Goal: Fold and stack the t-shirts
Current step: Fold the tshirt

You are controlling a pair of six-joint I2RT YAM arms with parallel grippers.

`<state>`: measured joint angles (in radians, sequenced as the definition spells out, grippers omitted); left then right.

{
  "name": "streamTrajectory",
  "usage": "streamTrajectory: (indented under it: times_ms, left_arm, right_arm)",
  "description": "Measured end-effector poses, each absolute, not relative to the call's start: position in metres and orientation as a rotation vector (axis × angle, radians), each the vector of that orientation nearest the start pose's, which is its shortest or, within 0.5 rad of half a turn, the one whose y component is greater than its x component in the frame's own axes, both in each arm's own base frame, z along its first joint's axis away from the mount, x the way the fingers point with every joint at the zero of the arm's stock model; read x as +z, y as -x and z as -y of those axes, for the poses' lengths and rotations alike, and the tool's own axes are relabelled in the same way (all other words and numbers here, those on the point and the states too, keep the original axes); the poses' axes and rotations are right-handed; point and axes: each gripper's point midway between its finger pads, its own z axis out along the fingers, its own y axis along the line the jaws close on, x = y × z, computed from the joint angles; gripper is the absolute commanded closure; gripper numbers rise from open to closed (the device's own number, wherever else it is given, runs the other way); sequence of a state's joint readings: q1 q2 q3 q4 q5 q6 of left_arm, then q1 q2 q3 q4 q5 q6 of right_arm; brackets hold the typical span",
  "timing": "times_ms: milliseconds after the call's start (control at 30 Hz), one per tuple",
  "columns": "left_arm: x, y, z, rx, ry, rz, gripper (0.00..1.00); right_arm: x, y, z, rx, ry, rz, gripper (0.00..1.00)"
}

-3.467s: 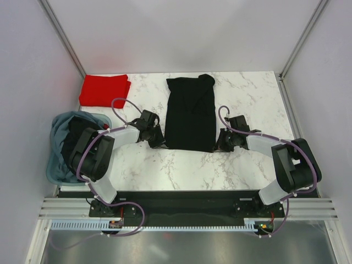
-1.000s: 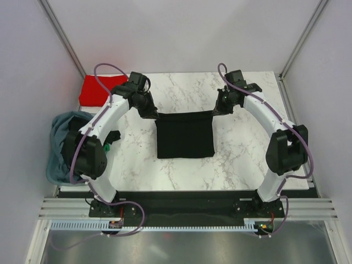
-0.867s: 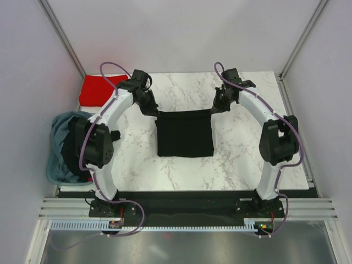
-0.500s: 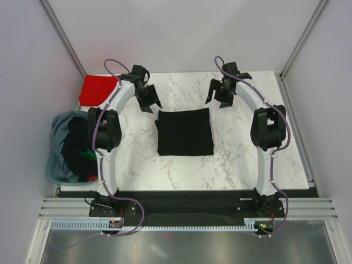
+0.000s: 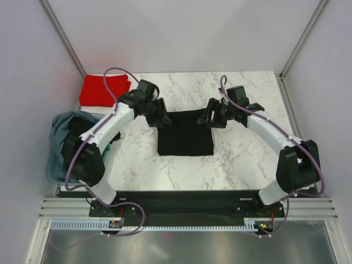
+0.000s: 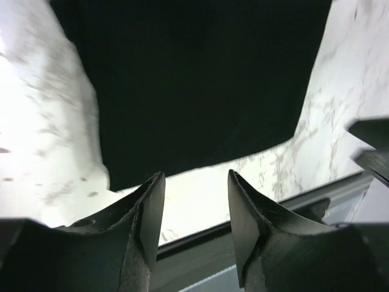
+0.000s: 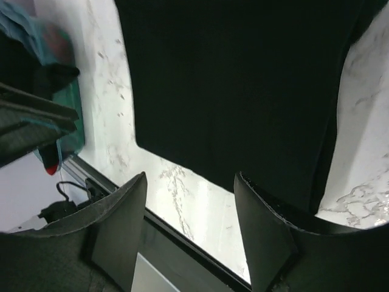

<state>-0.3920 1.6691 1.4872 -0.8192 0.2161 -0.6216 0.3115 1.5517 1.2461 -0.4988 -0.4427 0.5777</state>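
Folded black t-shirt (image 5: 185,137) lay base-side of both; left gripper (image 5: 161,116), right gripper (image 5: 208,117) hung over its far corners, equidistant, jaws apart, empty.

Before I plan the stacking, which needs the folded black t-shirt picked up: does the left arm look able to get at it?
Probably yes. The left gripper hangs open over the far left corner of the black t-shirt, with nothing between them; the right gripper is at the other corner.
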Motion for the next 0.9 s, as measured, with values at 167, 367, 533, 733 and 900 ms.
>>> streamTrajectory:
  times_ms: [167,367,533,733,900]
  left_arm:
    - [0.114,-0.302,0.248,-0.676,0.167,-2.775,0.51]
    - [0.038,-0.273,0.235,-0.569,0.250,-2.921,0.54]
    - [0.022,-0.261,0.227,-0.577,0.293,-2.918,0.54]
    - [0.032,-0.239,0.225,-0.598,0.266,-2.892,0.50]
    - [0.084,-0.236,0.227,-0.647,0.184,-2.752,0.20]
  right_arm:
    - [0.092,-0.311,-0.215,1.006,-0.201,-2.663,0.36]
    - [0.029,-0.278,-0.194,0.969,-0.311,-2.799,0.38]
    - [0.030,-0.271,-0.175,0.976,-0.368,-2.748,0.38]
    - [0.028,-0.274,-0.157,0.851,-0.390,-2.751,0.34]
    - [0.038,-0.279,-0.135,0.656,-0.349,-2.755,0.25]
